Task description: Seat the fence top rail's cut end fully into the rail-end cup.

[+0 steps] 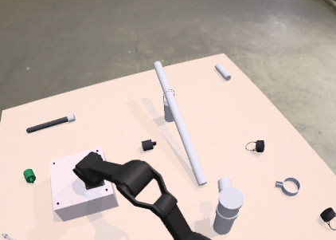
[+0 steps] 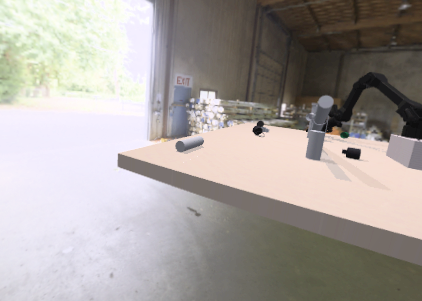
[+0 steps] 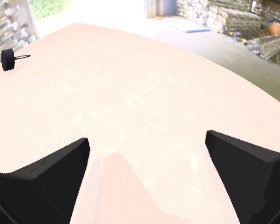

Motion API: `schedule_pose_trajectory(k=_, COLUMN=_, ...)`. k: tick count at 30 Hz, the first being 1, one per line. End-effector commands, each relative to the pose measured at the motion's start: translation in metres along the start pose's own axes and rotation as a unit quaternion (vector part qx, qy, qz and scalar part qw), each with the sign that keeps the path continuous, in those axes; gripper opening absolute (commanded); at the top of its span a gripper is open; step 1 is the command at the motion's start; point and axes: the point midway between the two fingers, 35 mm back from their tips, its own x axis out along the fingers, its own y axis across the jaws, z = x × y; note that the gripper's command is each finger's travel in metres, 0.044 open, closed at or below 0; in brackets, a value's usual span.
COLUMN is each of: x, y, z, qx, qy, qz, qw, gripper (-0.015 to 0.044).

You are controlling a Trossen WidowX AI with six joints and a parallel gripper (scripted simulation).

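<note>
The gripper (image 3: 146,191) stands wide open with nothing between its fingers, hovering over the table (image 1: 239,102), well away from the rail (image 1: 181,126). The rail runs through the loop on the small post (image 1: 169,111), its near end just short of the big post (image 1: 228,210). A careless approach could bump the big post or drag its band down.

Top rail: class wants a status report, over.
Fingers wide open, holding nothing. Top rail through loop cap, cut end short of big post. Nothing blocking.
</note>
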Motion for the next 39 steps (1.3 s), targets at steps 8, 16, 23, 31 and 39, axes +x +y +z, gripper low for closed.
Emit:
schedule_pose_trajectory(k=8, x=-0.022, y=0.055, z=0.072, qx=0.028, qy=-0.012, qz=0.038, qw=0.999, gripper=0.044)
schedule_pose_trajectory(k=16, x=-0.075, y=0.146, z=0.16, qx=-0.038, qy=-0.037, qz=0.106, qw=0.993, gripper=0.044)
schedule_pose_trajectory(k=23, x=-0.136, y=0.226, z=0.15, qx=-0.052, qy=0.046, qz=0.15, qw=0.986, gripper=0.044)
schedule_pose_trajectory(k=31, x=-0.247, y=0.314, z=0.112, qx=-0.124, qy=0.152, qz=0.209, qw=0.958, gripper=0.044)
schedule_pose_trajectory(k=39, x=-0.366, y=0.341, z=0.059, qx=-0.224, qy=0.241, qz=0.245, qw=0.912, gripper=0.044)
